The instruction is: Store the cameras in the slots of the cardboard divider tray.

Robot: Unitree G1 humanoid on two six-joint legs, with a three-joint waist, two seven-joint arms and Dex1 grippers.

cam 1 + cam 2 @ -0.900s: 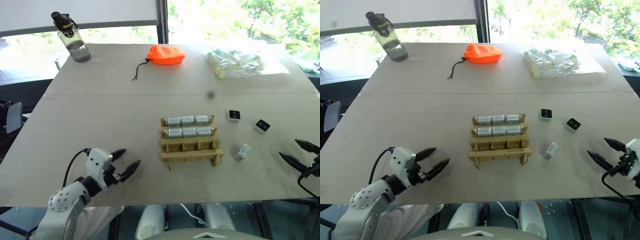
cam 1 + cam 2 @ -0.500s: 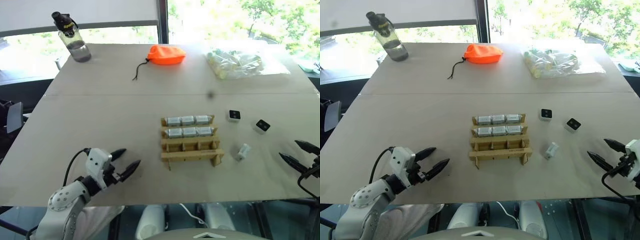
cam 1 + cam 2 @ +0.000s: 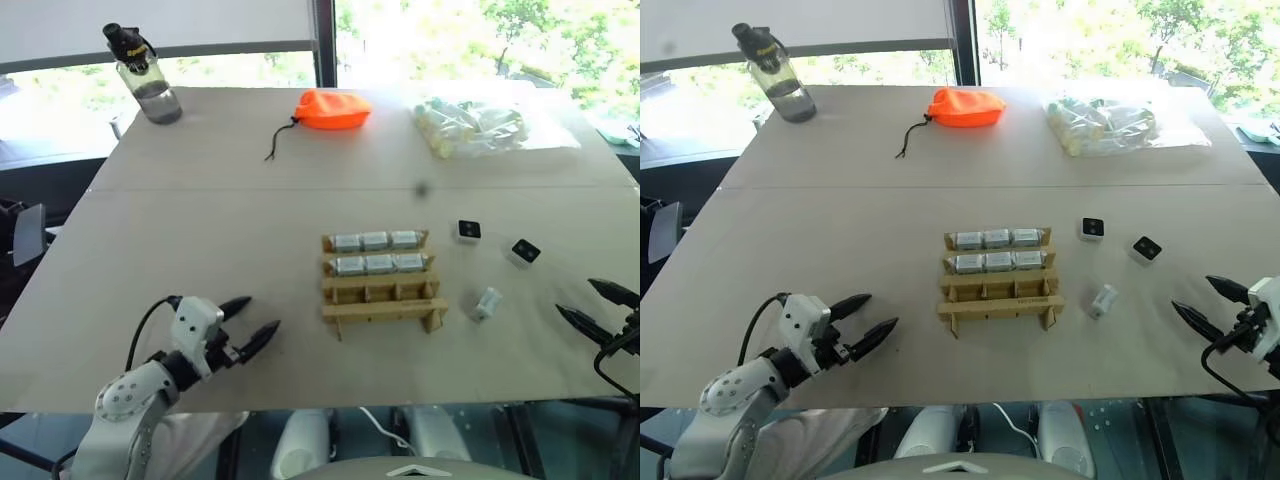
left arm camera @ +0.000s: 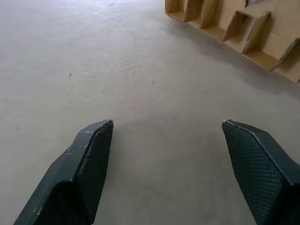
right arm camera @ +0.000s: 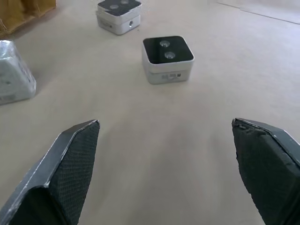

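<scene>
Left gripper (image 3: 248, 326) near left over bare table (image 3: 200, 230), fingers spread, nothing held. Right gripper (image 3: 1203, 306) at near right edge, fingers wide apart, empty. Three loose cameras (image 3: 1147, 249) lie on table between right gripper and cardboard divider tray (image 3: 380, 282). Tray sits mid-table: two far rows filled with cameras, near row of slots bare. Far side: orange pouch (image 3: 333, 108), bottle (image 3: 143, 75), clear bag (image 3: 475, 127).
</scene>
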